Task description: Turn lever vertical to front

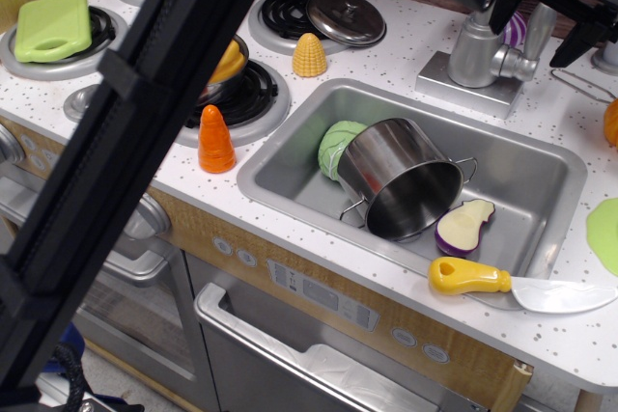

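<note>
The lever (pixel 537 34) (silver-grey, upright) was seen beside the tap (pixel 476 45) behind the sink (pixel 541 176) on the speckled white bench (pixel 406 45). The gripper's (pixel 546 7) jaws straddled it; their grip could not be told.

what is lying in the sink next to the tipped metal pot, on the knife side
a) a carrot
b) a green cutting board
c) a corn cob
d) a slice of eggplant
d: a purple-skinned eggplant slice lies in the sink beside the tipped pot, just above the yellow-handled knife, while the corn and carrot stand on the counter.
</note>
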`<state>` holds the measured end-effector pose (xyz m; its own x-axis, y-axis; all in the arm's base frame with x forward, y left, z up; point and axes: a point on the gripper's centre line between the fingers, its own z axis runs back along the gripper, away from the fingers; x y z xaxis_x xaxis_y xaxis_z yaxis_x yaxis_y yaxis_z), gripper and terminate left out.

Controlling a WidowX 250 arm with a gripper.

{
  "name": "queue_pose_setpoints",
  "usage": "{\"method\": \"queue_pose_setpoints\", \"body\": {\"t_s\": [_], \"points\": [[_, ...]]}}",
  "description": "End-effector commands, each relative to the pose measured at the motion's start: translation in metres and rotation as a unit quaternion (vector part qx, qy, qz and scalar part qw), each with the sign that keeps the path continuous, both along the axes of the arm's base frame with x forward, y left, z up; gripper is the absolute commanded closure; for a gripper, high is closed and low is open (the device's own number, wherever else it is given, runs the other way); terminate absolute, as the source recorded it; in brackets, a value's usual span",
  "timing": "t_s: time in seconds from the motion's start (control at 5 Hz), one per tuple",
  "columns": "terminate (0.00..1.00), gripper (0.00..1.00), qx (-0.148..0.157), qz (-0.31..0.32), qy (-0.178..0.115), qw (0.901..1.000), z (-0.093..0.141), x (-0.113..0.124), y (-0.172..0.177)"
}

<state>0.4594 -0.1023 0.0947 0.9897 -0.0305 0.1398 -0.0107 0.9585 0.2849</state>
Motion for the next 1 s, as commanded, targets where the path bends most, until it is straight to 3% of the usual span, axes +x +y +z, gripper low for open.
{"method": "queue_pose_setpoints", "body": {"t_s": [0.0,0.2,0.4,0.6,0.8], "points": [[0.00,0.00,0.000,0.000,0.000,1.0000,0.000,0.000,0.000],[0.00,0.00,0.036,-0.008,-0.075,0.9965,0.005,-0.002,0.009],[0.00,0.00,0.036,-0.024,-0.097,0.9944,0.019,-0.002,0.010],[0.00,0.00,0.056,-0.027,-0.129,0.9896,0.028,0.006,0.008],[0.00,0.00,0.052,-0.031,-0.144,0.9878,0.038,0.026,0.005]]}}
